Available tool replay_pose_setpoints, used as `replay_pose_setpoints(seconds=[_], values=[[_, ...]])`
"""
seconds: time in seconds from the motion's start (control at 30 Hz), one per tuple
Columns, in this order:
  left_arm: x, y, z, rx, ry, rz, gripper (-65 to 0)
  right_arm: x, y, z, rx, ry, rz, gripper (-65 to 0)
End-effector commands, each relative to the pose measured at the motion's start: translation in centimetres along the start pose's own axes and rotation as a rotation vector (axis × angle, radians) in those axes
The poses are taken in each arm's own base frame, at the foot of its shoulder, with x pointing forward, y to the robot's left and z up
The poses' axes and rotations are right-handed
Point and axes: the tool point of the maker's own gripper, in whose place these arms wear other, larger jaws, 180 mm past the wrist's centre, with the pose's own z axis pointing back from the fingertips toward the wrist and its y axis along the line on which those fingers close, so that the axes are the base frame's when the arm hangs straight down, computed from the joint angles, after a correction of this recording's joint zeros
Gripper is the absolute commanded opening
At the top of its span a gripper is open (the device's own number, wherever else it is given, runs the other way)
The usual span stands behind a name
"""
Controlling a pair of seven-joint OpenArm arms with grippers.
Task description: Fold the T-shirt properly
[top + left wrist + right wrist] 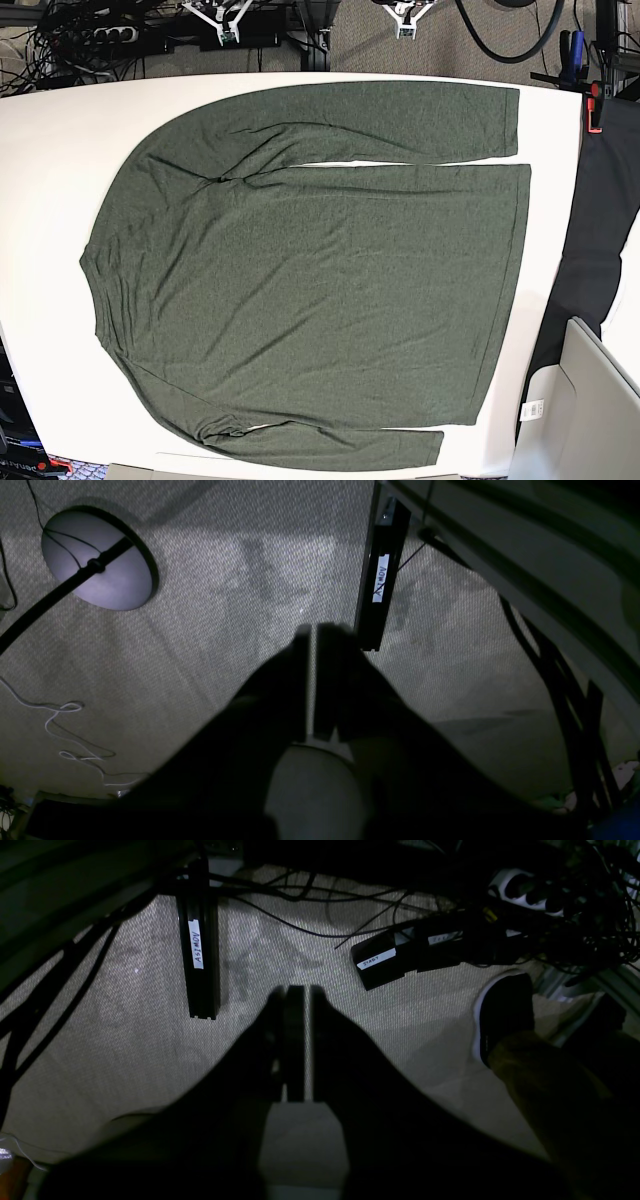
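The T-shirt (320, 270), dark olive green with long sleeves, lies spread flat on the white table (50, 150) in the base view. Its neck points left and its hem right. One sleeve runs along the far edge and the other along the near edge. My left gripper (312, 630) is shut with nothing in it and hangs over carpeted floor, off the table. My right gripper (295, 990) is shut the same way, also empty and over the floor. Neither touches the shirt.
A black cloth (590, 220) hangs at the table's right end beside a grey box (590, 400). On the floor are a labelled black bar (380, 575), a round lamp base (97, 560), cables and a power strip (525, 890), and a person's shoe (505, 1010).
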Motion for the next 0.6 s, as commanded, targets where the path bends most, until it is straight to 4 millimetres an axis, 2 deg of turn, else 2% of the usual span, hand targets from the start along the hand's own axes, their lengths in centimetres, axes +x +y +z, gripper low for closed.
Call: replay_pose_setpoints(seconds=[0.0,0.4,0.57], values=[[-0.14,0.13,0.01,0.002,-0.004,0.000,-64.9,-0.16,0.16,0.03,0.004,-0.001,-0.003,-64.8],[-0.11,0.13,0.01,0.002,-0.005,0.000,-64.9,-0.25,0.18,0.03,0.005,0.000,-0.003,-64.8],[-0.93,0.17,0.02,0.002,0.007,0.001,-64.9,-0.25,0.18,0.03,0.005,0.000,-0.003,-64.8]])
